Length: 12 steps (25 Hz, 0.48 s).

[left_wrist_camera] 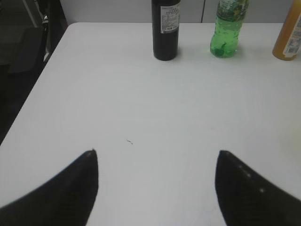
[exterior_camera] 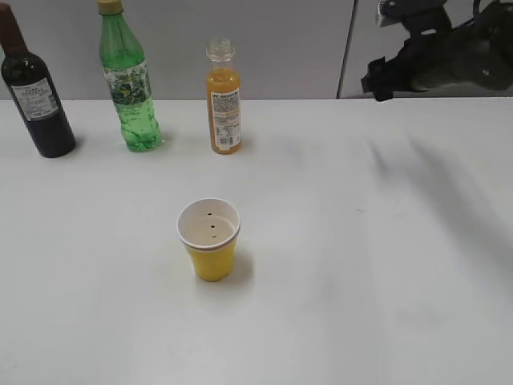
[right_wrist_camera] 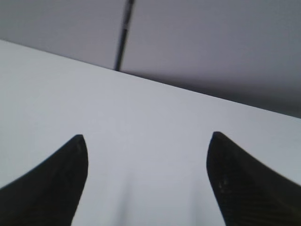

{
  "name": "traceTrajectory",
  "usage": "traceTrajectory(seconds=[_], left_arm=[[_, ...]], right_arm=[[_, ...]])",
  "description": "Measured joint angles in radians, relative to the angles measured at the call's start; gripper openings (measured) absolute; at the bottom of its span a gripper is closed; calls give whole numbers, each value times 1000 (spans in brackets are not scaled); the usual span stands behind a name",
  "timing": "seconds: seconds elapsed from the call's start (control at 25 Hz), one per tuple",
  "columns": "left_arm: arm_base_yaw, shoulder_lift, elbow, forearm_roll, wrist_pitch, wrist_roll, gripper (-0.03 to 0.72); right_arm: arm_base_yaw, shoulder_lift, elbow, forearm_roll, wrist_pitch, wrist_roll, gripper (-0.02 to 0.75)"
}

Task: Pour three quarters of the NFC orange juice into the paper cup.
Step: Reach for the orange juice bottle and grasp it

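Where the white table [exterior_camera: 361,265] meets the grey wall, three bottles stand upright in a row across the upper left of the exterior frame. Far left: dark wine bottle [exterior_camera: 36,92], white label, its top cut by the frame edge. Next right, near it: green bottle [exterior_camera: 128,88], yellow cap, tallest fully seen. Further right, apart from the green one: NFC orange juice [exterior_camera: 224,100], shortest of the three, orange liquid up to the shoulder, clear wide neck, white printed label; whether a cap sits on it I cannot tell.

Centre of the frame, slightly left, well apart from the bottle row: paper cup [exterior_camera: 210,239], yellow outside, white inside, upright, a few dark specks on the inner wall. It stands almost straight below the juice bottle in the picture.

Upper right corner: right gripper [exterior_camera: 385,80], dark and blurred, raised above the table's back edge, touching nothing. Its own wrist view shows both fingers [right_wrist_camera: 51,183] spread wide over bare table with nothing between them.

Left gripper [left_wrist_camera: 157,162], seen only in the left wrist view: fingers likewise spread wide, empty, over bare table at the lower edge; the wine bottle, green bottle and juice line the top of that view.
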Motion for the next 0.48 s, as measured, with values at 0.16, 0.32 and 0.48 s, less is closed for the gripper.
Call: traceTrajectory(seconds=[0.16, 0.32, 0.48], left_arm=[[0, 0, 0, 0, 0, 0, 589], [0, 0, 0, 0, 0, 0, 589], [0, 0, 0, 0, 0, 0, 589]], right_arm=[[-2, 0, -156, 48, 271, -3, 594], [-17, -3, -284, 125, 433, -67, 594], [-48, -4, -396, 376, 544, -266, 594]])
